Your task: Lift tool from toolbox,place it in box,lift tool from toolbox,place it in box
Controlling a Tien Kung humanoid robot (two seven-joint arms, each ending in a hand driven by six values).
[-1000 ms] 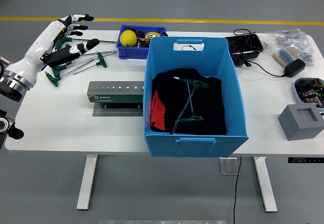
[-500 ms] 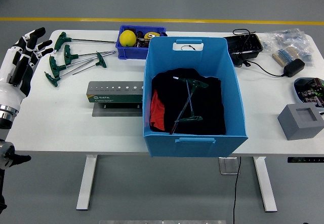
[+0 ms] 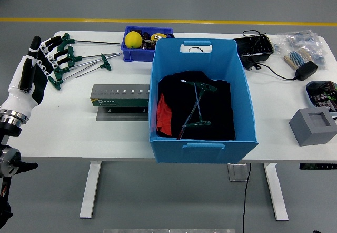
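Observation:
Several green T-handle hex keys (image 3: pixel 84 60) lie loose on the white table at the back left. My left hand (image 3: pixel 46 54) hovers at their left ends, its white and black fingers spread and holding nothing. Whether the fingertips touch the handles I cannot tell. A grey-green tool holder (image 3: pixel 118 96) lies in front of the keys. The big blue box (image 3: pixel 205 151) stands at the centre. Inside it, two green T-handle keys (image 3: pixel 197 104) rest crossed on a black and red cloth (image 3: pixel 218 112).
A small dark-blue bin (image 3: pixel 138 54) with a yellow ball (image 3: pixel 133 39) stands behind the box. At the right are a black tray (image 3: pixel 255 46), a plastic bag (image 3: pixel 300 43), a power adapter with cable (image 3: pixel 305 69) and a grey block (image 3: pixel 313 126).
My left hand pulled back leftward off the hex keys, then swung slightly right again so its fingers reach their left ends. Nothing on the table has moved.

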